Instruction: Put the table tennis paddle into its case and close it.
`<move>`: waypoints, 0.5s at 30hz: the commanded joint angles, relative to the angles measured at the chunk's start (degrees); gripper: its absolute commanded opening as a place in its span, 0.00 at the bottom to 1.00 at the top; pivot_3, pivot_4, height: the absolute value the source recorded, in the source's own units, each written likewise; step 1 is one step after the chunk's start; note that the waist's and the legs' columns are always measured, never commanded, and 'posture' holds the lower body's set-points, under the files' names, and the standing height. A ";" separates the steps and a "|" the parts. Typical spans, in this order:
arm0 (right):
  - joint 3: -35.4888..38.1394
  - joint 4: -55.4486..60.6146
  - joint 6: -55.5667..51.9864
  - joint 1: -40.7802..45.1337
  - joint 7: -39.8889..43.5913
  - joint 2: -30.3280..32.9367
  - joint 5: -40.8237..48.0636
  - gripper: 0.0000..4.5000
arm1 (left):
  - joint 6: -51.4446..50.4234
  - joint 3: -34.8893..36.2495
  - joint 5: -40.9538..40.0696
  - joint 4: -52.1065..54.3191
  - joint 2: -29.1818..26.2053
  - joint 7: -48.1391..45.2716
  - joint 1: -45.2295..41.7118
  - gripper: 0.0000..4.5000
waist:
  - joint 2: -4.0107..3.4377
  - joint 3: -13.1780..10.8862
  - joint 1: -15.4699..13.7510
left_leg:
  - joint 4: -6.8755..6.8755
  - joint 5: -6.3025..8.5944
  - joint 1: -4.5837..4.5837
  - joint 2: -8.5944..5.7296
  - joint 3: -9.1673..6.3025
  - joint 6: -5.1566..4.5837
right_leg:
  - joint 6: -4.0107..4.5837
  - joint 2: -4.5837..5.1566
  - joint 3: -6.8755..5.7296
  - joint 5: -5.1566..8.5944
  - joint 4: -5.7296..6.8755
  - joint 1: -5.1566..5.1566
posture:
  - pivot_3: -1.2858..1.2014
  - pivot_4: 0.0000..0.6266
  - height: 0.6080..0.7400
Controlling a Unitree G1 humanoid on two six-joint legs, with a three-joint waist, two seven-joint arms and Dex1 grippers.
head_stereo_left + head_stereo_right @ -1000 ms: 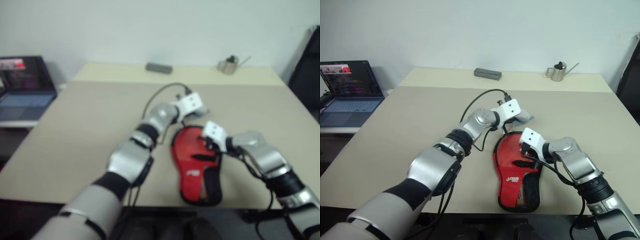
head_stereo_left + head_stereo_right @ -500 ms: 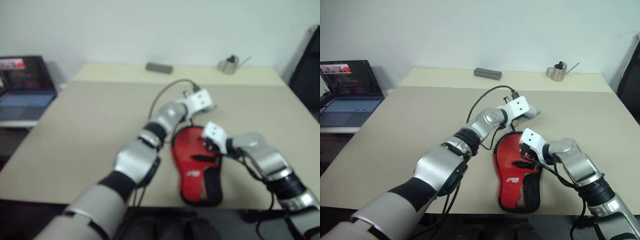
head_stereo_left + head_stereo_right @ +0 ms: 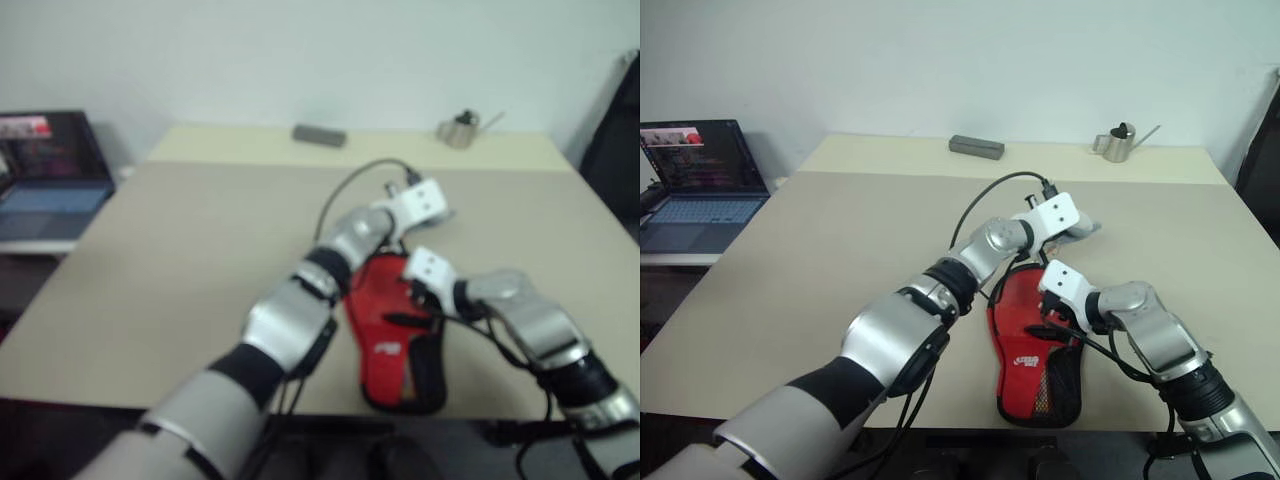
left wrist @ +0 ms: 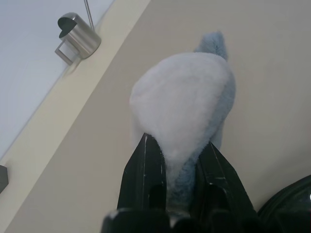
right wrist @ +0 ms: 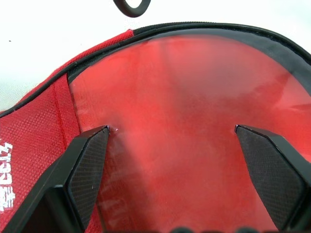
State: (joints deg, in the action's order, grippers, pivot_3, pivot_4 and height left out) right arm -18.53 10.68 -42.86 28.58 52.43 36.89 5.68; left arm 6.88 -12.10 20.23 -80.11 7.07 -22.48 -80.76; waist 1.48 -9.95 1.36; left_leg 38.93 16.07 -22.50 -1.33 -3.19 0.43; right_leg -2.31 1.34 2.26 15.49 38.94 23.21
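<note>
Left claw [image 3: 1080, 226] hangs past the far end of the red case [image 3: 1030, 345], squeezed tight on a soft, fluffy grey-white thing [image 3: 1087, 227]. Right claw [image 3: 1048, 310] sits low over the case, well back from the table's [image 3: 820, 260] front edge.

From the left wrist, two black fingers [image 4: 146, 167] pinch that fluffy thing [image 4: 184, 102]; a small metal can [image 4: 75, 36] stands far off.

From the right wrist, wide-apart fingers [image 5: 85, 162] hold nothing, with the case's glossy red cover [image 5: 194, 121] lying below. I think the fluffy thing could drop and block the zip, or the right claw could push the case off the edge.
</note>
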 commanded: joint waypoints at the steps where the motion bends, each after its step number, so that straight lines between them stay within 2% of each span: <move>1: -3.03 -1.70 -1.83 -2.21 0.64 0.45 -0.65 1.00 | 0.38 2.07 -1.72 1.90 0.70 -1.96 -2.78 0.14 | 0.00 0.00 0.00 | 0.00 0.00 0.00 0.00 0.00 0.00 | 0.00 0.00 0.00 0.00 0.00 0.00 | 0.52 0.24 1.00; 7: -3.14 -2.97 -0.99 -1.39 1.07 0.29 -0.70 1.00 | 0.86 3.42 -2.13 2.25 -1.30 -4.13 -3.38 0.56 | 0.00 0.00 0.04 | 0.00 0.00 0.01 0.00 0.01 0.00 | 0.00 0.00 0.00 0.00 0.00 0.00 | 0.52 0.24 1.00; 15: -3.96 -5.65 0.90 0.37 1.92 -0.50 -1.31 1.00 | -0.35 10.10 -8.39 3.35 -7.34 -11.97 -5.94 0.56 | 0.00 0.00 0.20 | 0.00 0.00 0.03 0.01 0.02 0.00 | 0.00 -0.01 0.02 0.00 0.02 0.01 | 0.52 0.24 1.00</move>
State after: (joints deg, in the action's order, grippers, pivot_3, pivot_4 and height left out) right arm -19.21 7.80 -41.37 30.38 53.83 36.40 5.77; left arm 6.40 -3.64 14.05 -79.00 -0.04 -32.01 -85.10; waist 1.48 -9.95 1.56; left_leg 38.93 16.07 -22.47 -1.32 -3.16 0.43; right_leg -2.31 1.34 2.27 15.49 38.96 23.22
